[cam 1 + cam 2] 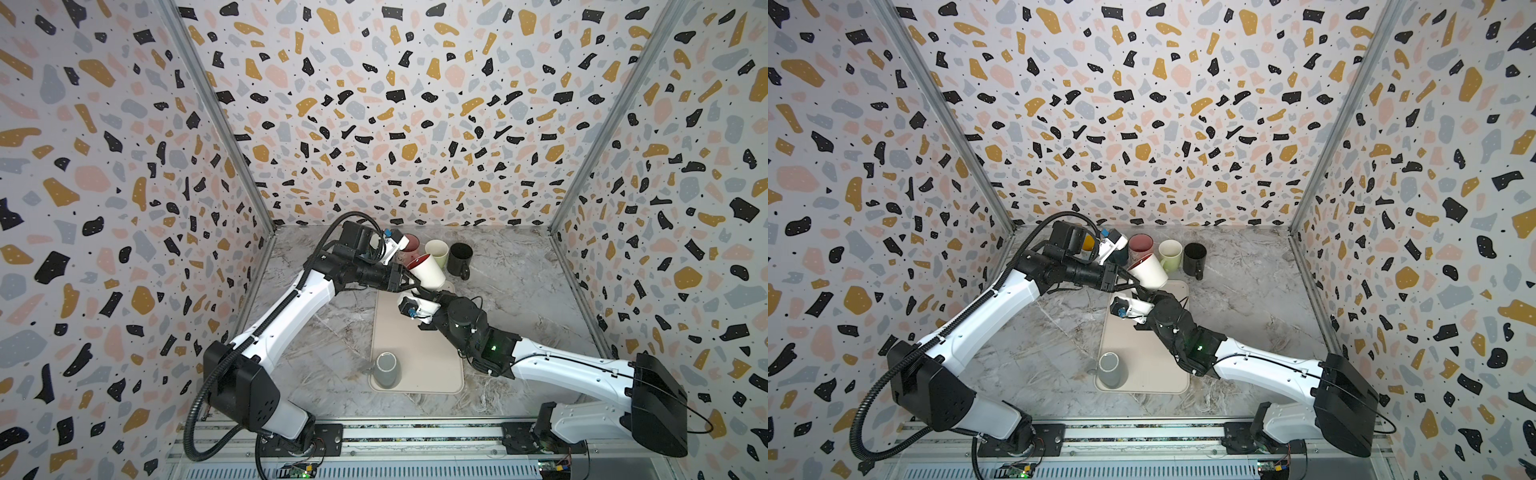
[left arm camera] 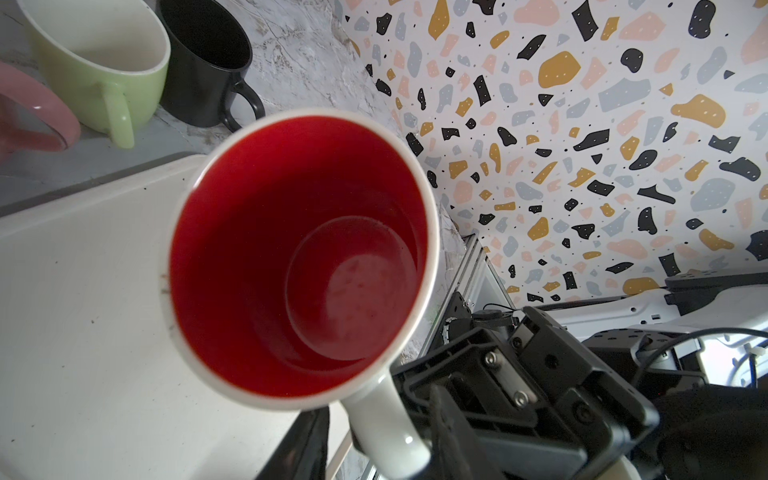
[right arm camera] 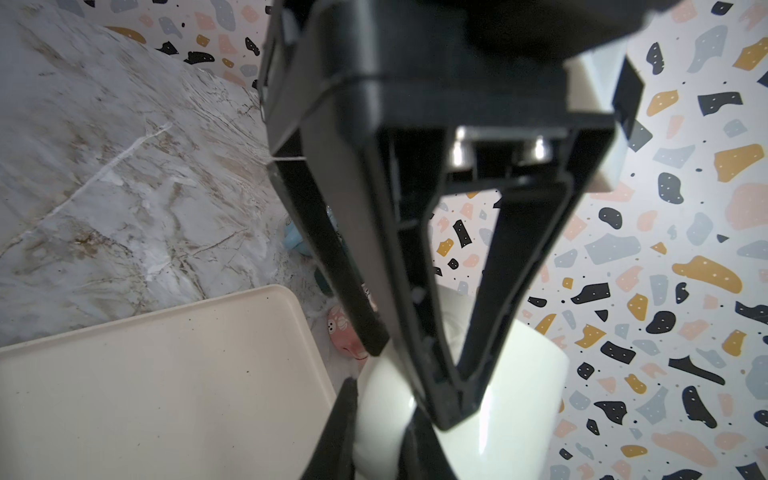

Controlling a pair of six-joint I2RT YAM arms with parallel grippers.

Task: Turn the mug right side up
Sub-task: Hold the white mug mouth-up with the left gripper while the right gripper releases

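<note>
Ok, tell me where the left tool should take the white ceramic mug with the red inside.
I'd pinch the handle of the white ceramic mug with the red inside, one finger on each side of it, coming from the left arm's side. Its mouth tilts that way in both top views, and the right tool is shut on the handle.

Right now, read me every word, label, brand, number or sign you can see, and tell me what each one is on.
No text can be read.
white mug: plain, no lettering showing.
green mug, black mug, grey mug, tray: no print.
pink cartoon figure: a picture, no words.
circuit board: markings too small to read.
</note>
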